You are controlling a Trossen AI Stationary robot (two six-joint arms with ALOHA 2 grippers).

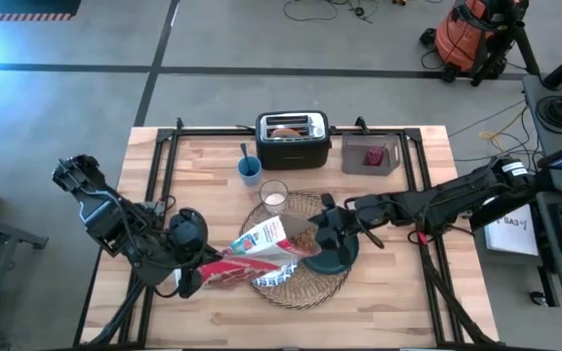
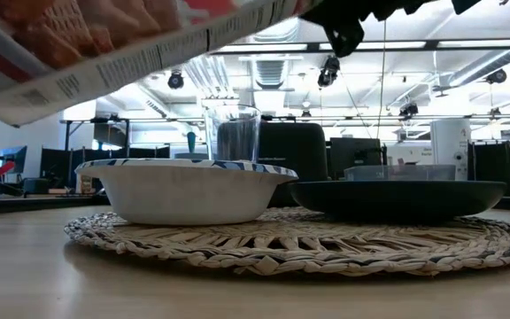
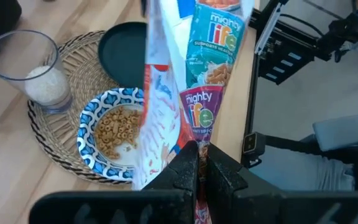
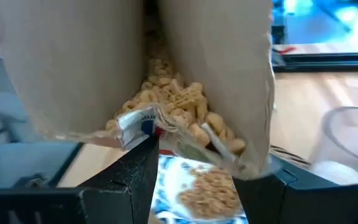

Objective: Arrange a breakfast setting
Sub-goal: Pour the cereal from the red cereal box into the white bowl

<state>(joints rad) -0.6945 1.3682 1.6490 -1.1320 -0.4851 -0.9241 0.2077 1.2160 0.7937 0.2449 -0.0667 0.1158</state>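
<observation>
Cereal box [image 1: 259, 241]: printed cardboard, oblong, tipped over the setting; long axis runs from near left up toward the far right, open mouth toward the right arm and above the bowl. The right wrist view looks into the open end at loose cereal pieces and a crumpled inner bag.

Left tool [image 3: 199, 163]: closed on the cereal box, pinching its near end, at the near-left edge of the placemat.

Right tool [image 1: 322, 226]: fingers part open at the lower lip of the cereal box's open end, above the middle of the placemat.

Placemat [image 1: 332, 283]: large, round, coiled straw weave, flat on the desk just near of centre.

Bowl [image 3: 98, 124]: round, blue-and-white patterned rim, pale outside; upright on the near-left part of the placemat, with ring-shaped cereal inside.

Plate [image 2: 397, 197]: dark teal, round, shallow, smooth; on the placemat just right of the bowl, mostly under the right tool in the high view.

Glass [image 1: 274, 197]: clear, cylindrical, upright, a little white grainy stuff at the bottom; on the far edge of the placemat.

Desk [image 1: 398, 302]: pale wood planks with black rails down both sides. Bare wood lies near and right of the placemat.

Toaster [image 1: 292, 136]: black and silver, at the far edge, centre.

Blue cup [image 1: 250, 170]: small, between toaster and glass.

Grey tray [image 1: 370, 154]: right of the toaster, holding a small dark-red item [image 1: 375, 155].
</observation>
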